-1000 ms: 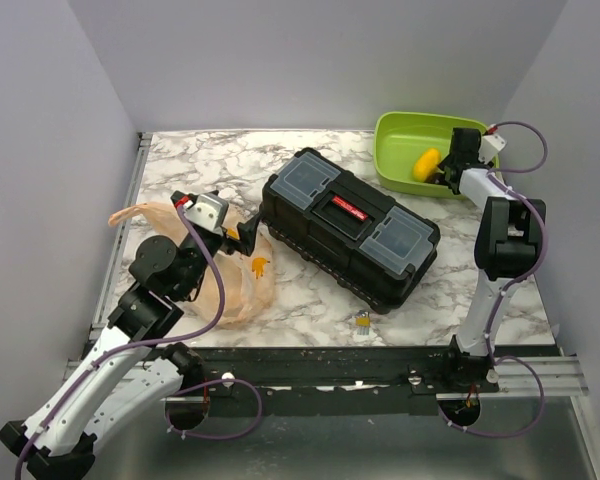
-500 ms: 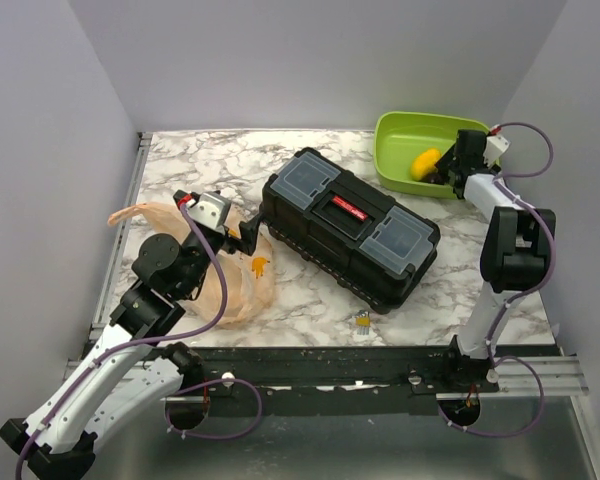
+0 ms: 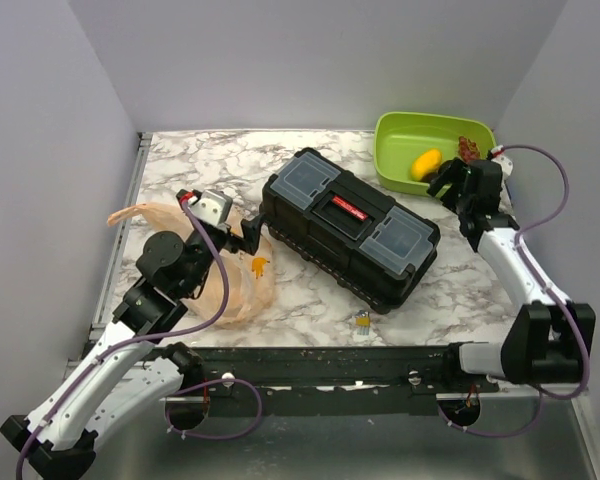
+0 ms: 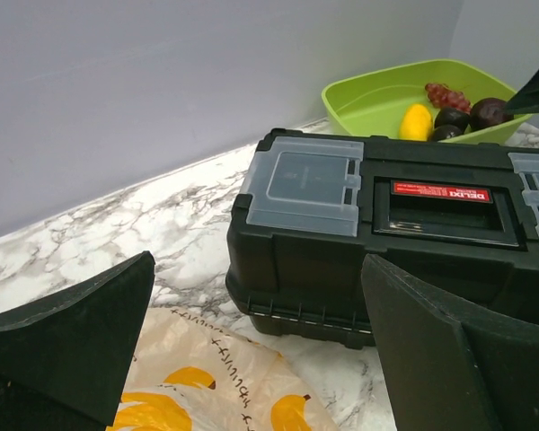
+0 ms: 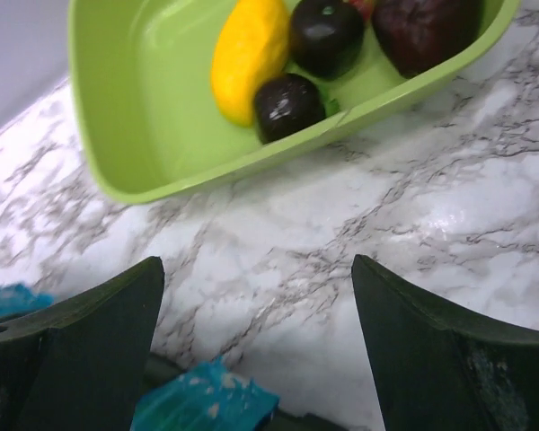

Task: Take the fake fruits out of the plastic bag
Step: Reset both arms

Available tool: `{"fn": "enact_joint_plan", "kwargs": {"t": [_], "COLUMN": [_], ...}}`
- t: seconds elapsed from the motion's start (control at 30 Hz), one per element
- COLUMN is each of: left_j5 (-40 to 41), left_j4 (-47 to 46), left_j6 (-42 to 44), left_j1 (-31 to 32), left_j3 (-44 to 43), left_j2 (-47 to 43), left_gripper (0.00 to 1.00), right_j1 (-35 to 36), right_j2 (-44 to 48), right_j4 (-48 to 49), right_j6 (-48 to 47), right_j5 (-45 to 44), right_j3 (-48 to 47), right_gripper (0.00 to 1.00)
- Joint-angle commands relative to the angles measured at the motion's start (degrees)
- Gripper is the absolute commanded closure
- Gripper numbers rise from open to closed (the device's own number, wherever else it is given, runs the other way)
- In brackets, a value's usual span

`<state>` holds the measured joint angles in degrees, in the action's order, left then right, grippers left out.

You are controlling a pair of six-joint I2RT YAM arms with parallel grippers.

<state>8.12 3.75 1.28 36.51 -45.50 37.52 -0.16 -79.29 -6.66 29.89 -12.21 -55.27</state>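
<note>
The plastic bag [image 3: 235, 285] lies flat on the marble at the left; its banana prints show in the left wrist view [image 4: 207, 395]. My left gripper [image 3: 244, 236] is open and empty high above the bag's far edge, facing the toolbox; in its own view it [image 4: 260, 359] holds nothing. The yellow lemon [image 3: 425, 162] and dark plums [image 5: 288, 106] lie in the green tub [image 3: 400, 130]. The lemon [image 5: 249, 56] also shows in the right wrist view. My right gripper [image 3: 446, 182] is open and empty over bare marble just in front of the tub [image 5: 117, 108].
A black toolbox [image 3: 350, 225] lies closed and slanted in the middle, between the bag and the tub; it also shows in the left wrist view [image 4: 377, 233]. Red grapes [image 3: 468, 148] lie in the tub. A small yellow item [image 3: 362, 320] sits near the front edge.
My right arm has pulled back out of the green tub toward the near side and its gripper now hangs over the marble. The left arm and bag have not moved.
</note>
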Motion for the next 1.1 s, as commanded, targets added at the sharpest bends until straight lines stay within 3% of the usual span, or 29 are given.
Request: {"fn": "enact_joint_plan", "kwargs": {"t": [0.0, 0.27, 0.43, 0.73, 1.07], "left_j5": [-1.1, 1.2, 0.8, 6.0, 9.9], "left_j4": [-0.6, 0.8, 4.9, 8.5, 6.7], "left_j6": [-1.0, -4.5, -6.4, -7.1, -5.1], "left_j1": [0.2, 0.2, 0.2, 0.1, 0.2], "left_j3": [-0.2, -3.4, -8.8, -14.1, -14.2], "left_j2": [0.8, -1.7, -6.6, -18.0, -24.6], "left_gripper": [0.03, 0.02, 0.02, 0.02, 0.02], "right_j1": [0.2, 0.2, 0.2, 0.2, 0.2], "right_j2": [11.0, 28.4, 33.4, 38.8, 46.8], "right_j4": [-1.8, -6.5, -9.6, -11.8, -13.3], "right_j6": [-2.5, -3.8, -5.7, -4.5, -4.6], "right_j5": [10.9, 24.7, 31.2, 27.9, 16.7], "right_j3": [4.0, 1.4, -4.8, -10.8, -13.2], "right_gripper": [0.12, 0.00, 0.00, 0.00, 0.00]}}
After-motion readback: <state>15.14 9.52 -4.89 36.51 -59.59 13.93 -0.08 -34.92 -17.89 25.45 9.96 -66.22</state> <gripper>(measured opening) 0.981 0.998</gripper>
